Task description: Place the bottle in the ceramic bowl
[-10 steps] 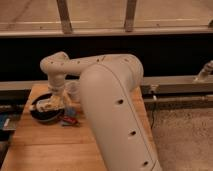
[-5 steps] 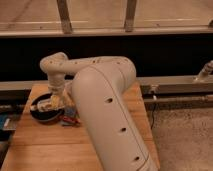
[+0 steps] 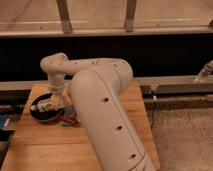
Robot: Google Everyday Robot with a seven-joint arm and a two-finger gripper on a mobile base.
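Reaching down at the far left of the table [image 3: 45,145], your gripper [image 3: 56,100] hangs right over the ceramic bowl [image 3: 40,113], so you look to be at the placing step. A pale shape just under the jaws, inside the bowl's rim, is probably the bottle [image 3: 49,104]; whether the jaws pinch it or stand spread, you cannot tell, since the arm [image 3: 102,100] hides much of them. Some small coloured items [image 3: 70,120] lie just beside the bowl. Next you likely need a straight lift clear of the rim.
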